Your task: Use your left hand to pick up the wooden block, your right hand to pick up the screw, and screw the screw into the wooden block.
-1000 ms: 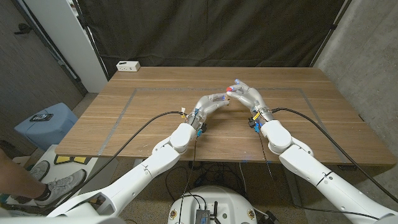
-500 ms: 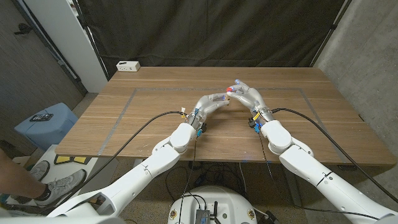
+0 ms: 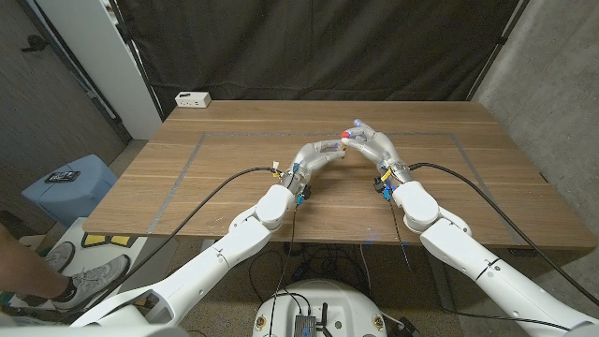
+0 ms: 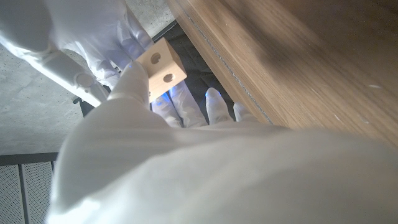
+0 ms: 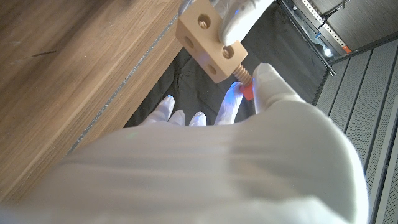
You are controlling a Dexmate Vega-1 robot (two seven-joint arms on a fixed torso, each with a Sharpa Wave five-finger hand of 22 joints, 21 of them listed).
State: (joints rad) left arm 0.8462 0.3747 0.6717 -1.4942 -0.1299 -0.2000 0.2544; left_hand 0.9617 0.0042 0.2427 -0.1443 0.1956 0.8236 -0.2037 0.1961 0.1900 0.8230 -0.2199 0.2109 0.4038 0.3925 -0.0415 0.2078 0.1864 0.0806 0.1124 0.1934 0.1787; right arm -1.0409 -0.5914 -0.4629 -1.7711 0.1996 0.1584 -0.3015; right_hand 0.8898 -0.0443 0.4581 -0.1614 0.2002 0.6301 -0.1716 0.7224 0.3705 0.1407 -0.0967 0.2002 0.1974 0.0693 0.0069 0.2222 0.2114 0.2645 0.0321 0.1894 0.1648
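Wooden desk (image 3: 234, 178) under me, black curtain behind. Mid-desk, raised, my left hand (image 3: 323, 153) pinches the block (image 5: 210, 41), open hole toward my right hand (image 3: 372, 143), whose fingers (image 5: 272, 84) pinch the screw (image 5: 244, 79), tip in that hole for threading. Bare board lies around; a white box (image 3: 193, 98) sits at the far left corner.

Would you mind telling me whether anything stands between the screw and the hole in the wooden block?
Nothing visible does: the red-headed wooden screw, held by the right hand, already has its threaded tip at a hole in the pale wooden block gripped by the left hand.
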